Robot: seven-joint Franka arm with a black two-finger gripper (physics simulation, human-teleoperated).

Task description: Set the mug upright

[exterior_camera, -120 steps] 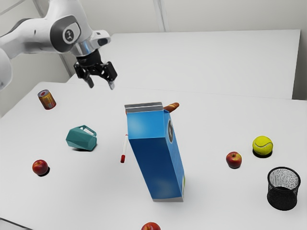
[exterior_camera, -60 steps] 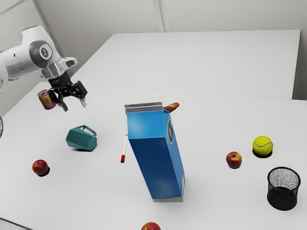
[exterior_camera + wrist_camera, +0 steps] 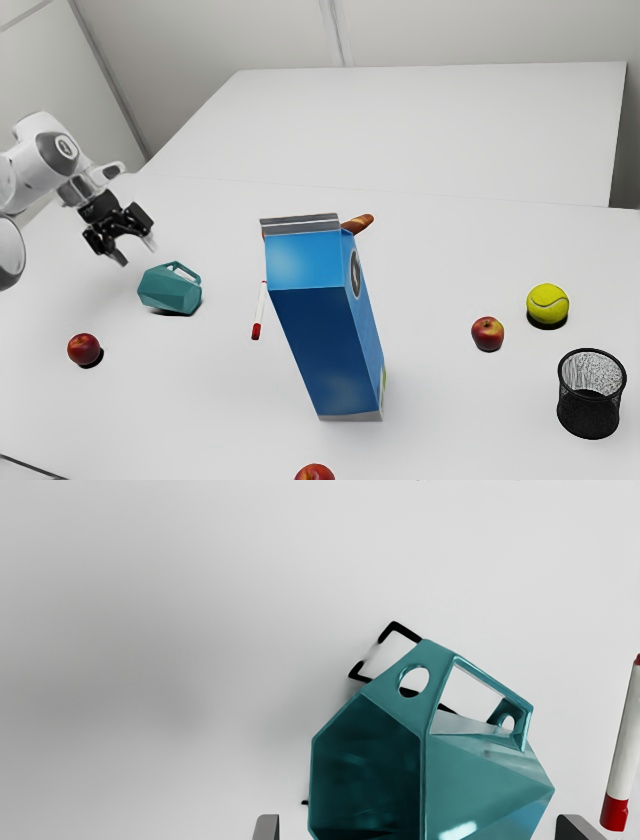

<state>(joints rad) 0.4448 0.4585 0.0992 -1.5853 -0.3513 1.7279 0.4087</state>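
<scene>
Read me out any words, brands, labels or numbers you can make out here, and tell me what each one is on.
No text can be read for certain.
Blue carton: a dark round emblem on its side, too small to read.
Robot arm: a round mark on a joint, too small to make out.
Teal mug: no lettering on the faces in view.
Red-and-white marker: none that I can see.
</scene>
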